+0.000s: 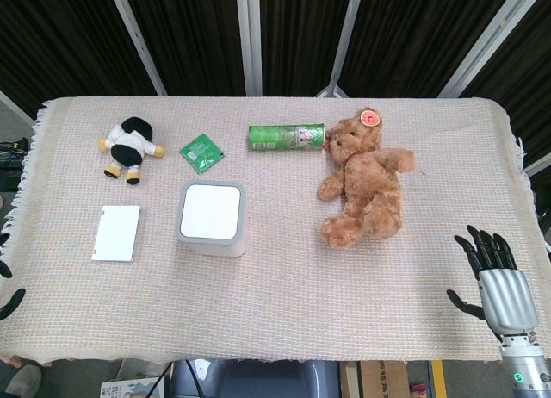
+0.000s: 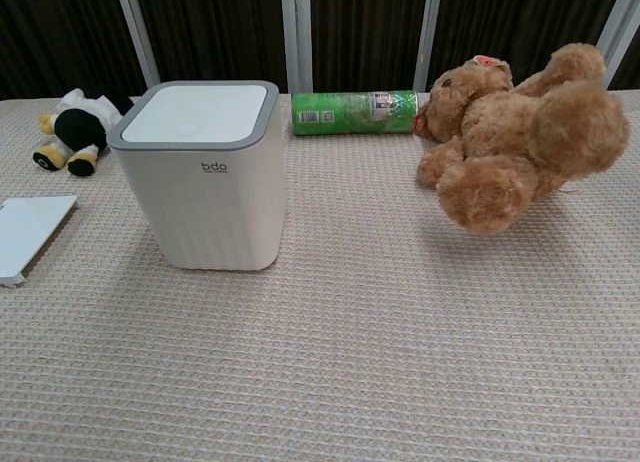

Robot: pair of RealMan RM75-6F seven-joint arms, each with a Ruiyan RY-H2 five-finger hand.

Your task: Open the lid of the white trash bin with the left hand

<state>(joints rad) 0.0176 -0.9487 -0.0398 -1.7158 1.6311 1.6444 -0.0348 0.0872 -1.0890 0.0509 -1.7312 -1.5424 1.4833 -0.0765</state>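
The white trash bin (image 1: 210,219) stands left of the table's middle, its flat white lid lying closed inside a grey rim. The chest view shows the trash bin (image 2: 200,177) close up, with no hand near it. Of my left hand (image 1: 7,273) only dark fingertips show at the table's left edge, spread apart, holding nothing and far left of the bin. My right hand (image 1: 492,273) hovers at the front right corner with its fingers spread and nothing in it.
A brown teddy bear (image 1: 363,178) lies right of the bin, a green can (image 1: 287,137) behind it. A green packet (image 1: 202,152) and a small black-and-white plush (image 1: 129,146) lie at the back left. A white card (image 1: 117,233) lies left of the bin.
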